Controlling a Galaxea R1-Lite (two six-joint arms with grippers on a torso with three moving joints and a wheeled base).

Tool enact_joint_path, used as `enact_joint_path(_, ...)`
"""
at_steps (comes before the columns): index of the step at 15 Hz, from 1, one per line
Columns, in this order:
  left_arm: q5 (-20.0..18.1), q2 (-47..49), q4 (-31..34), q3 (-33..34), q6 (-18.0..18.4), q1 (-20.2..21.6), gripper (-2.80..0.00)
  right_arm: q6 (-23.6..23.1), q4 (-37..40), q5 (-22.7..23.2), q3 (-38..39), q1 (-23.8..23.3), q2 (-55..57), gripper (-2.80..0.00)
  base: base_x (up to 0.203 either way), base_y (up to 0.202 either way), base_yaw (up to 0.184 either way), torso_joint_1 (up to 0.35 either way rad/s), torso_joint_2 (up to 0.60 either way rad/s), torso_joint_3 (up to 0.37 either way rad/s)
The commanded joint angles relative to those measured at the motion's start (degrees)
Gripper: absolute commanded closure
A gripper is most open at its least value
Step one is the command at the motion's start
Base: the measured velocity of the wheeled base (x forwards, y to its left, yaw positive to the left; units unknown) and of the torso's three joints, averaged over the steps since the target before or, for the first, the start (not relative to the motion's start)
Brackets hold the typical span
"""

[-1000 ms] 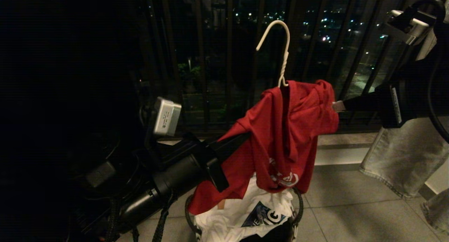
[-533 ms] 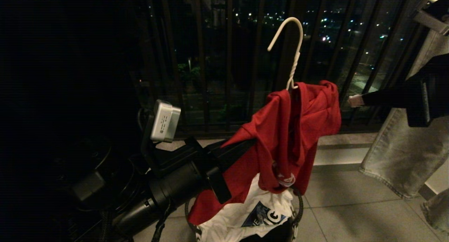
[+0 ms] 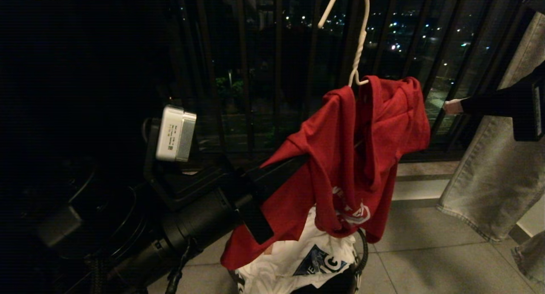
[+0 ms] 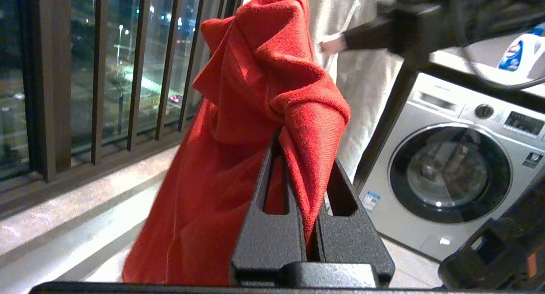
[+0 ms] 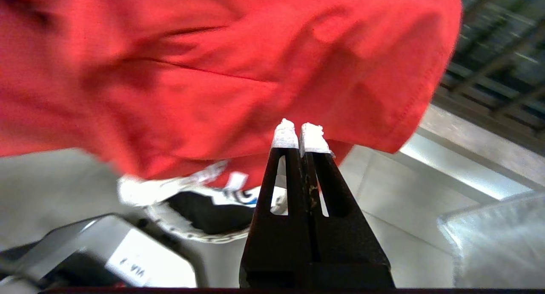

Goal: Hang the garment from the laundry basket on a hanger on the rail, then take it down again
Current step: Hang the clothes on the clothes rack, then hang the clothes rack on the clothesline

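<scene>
Garment [image 3: 340,157] in left gripper [image 4: 294,136] (clamped)

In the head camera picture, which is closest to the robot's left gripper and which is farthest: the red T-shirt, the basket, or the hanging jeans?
From the left gripper, shut on cloth:
1. The red T-shirt, pinched in its jaws at the shirt's left edge.
2. The laundry basket, on the floor just below the shirt.
3. The jeans, hanging at the far right.
</scene>
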Motion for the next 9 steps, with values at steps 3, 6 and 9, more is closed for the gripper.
enact_joint_path(3, -0.1, -2.7, 1.2, 0.1, -0.2, -0.7, 0.0, -1.2, -0.2, -0.8, -2.9, -0.7, 2.4, 0.0, 0.0, 0.0, 0.0, 0.0, 0.0, 0.0)
enact_joint_path(6, -0.2, -3.6, 3.3, 0.2, -2.4, -1.3, 0.0, -6.5, 7.6, -0.7, -6.8, -0.6, 2.3, 0.0, 0.0, 0.0, 0.0, 0.0, 0.0, 0.0)
enact_joint_path(9, -1.4, -3.3, 3.4, 0.4, -2.7, -1.3, 0.0, -17.5, 15.6, -0.5, -10.0, -0.7, 2.2, 0.0, 0.0, 0.0, 0.0, 0.0, 0.0, 0.0)
